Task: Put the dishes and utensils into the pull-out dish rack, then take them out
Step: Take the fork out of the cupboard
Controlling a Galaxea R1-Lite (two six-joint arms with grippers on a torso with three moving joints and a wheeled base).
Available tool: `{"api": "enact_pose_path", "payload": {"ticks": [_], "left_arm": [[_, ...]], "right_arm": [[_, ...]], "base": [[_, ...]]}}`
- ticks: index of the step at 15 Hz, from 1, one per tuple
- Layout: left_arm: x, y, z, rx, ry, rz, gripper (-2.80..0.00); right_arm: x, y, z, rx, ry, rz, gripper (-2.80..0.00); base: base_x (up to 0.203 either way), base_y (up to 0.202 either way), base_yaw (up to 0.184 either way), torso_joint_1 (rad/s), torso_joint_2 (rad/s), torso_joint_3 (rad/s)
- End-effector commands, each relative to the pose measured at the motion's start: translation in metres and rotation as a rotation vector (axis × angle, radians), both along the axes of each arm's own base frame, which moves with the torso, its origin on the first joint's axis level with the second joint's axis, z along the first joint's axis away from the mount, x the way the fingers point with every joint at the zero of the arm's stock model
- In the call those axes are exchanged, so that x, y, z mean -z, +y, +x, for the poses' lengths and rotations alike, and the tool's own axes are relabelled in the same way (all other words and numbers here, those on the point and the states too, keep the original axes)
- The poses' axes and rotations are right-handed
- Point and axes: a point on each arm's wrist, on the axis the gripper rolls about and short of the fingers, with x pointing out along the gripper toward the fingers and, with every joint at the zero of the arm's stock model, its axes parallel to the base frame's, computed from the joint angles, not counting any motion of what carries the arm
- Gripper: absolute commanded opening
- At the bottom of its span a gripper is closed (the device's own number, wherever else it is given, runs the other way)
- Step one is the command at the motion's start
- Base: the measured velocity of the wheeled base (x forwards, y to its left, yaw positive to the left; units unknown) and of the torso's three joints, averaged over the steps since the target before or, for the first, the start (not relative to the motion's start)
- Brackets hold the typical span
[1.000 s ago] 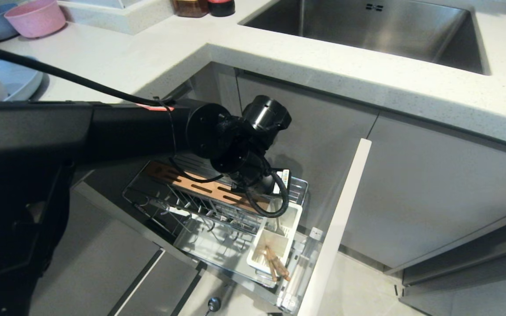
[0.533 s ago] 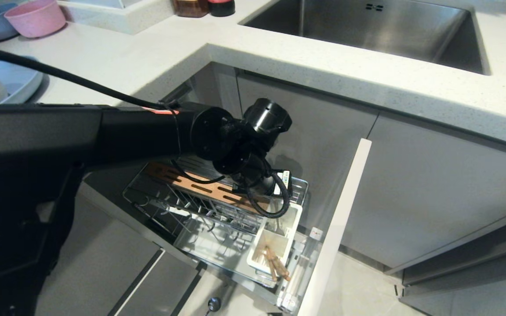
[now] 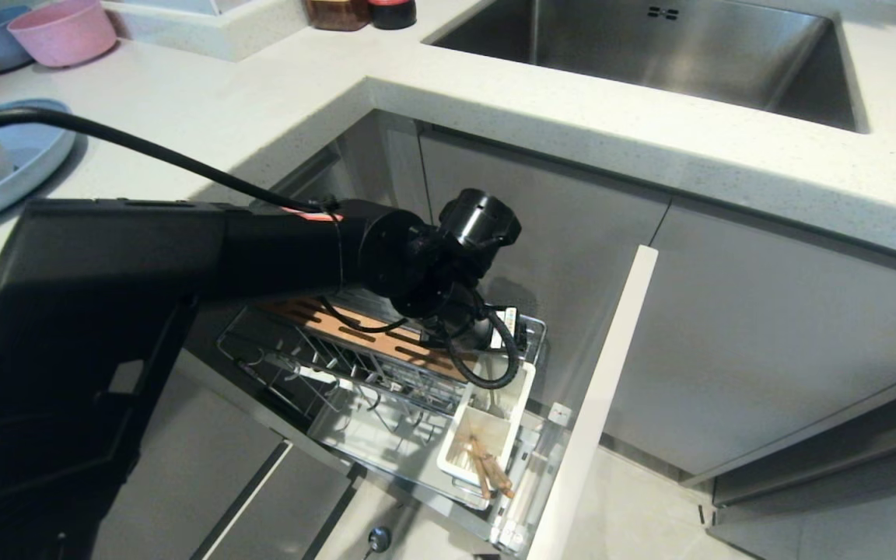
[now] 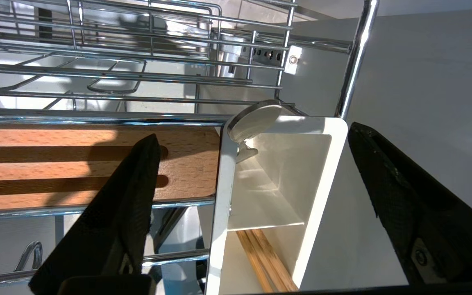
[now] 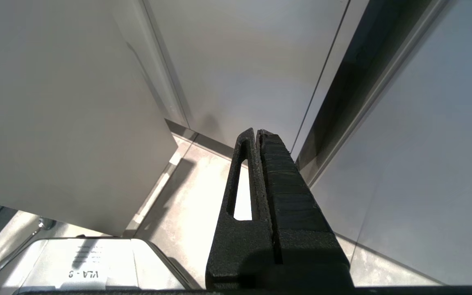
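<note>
Head view, room: a speckled white counter [image 3: 277, 85] with a steel sink [image 3: 673, 54] set in it, grey cabinet fronts below.
Head view, rack: the pull-out dish rack [image 3: 386, 389] stands drawn out under the counter; chopsticks [image 3: 487, 467] lean in the white caddy [image 3: 488, 428], tips down.
Left wrist view: left gripper [image 4: 252, 139] hangs released, fingers spread either side of the caddy's rim; the spoon [image 4: 254, 121] stands in the caddy's far compartment, bowl end up.
Right wrist view: right gripper [image 5: 257, 133] clenched, empty, by the floor [image 5: 187, 196].

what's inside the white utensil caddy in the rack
The white utensil caddy holds wooden chopsticks in one compartment; a spoon's bowl end sticks up from the next. The spoon's handle goes down inside.
</note>
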Motion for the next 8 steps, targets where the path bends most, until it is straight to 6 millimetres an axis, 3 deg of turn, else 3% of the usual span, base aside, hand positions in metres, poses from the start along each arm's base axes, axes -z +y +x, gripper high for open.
{"api": "enact_pose_path", "payload": {"ticks": [1,6,7,8], "left_arm": [[0.0031,-0.0008,0.0008,-0.002,0.007,0.006,0.00],[0.0037,-0.0012,0.0012,-0.002,0.006,0.006,0.00],[0.0039,-0.0012,0.0011,-0.002,0.007,0.007,-2.80],[0.0036,-0.0013,0.0013,-0.002,0.005,0.005,-2.80]], "right_arm": [[0.0003,0.0000,0.0002,0.000,0.002,0.000,-2.80],[0.0004,0.0000,0.0002,0.000,0.002,0.000,-2.80],[0.0004,0.0000,0.0002,0.000,0.002,0.000,-2.80],[0.0004,0.0000,0.0002,0.000,0.002,0.000,-2.80]], "base": [[0.000,0.000,0.000,0.000,0.00,0.000],[0.000,0.000,0.000,0.000,0.00,0.000],[0.000,0.000,0.000,0.000,0.00,0.000],[0.000,0.000,0.000,0.000,0.00,0.000]]}}
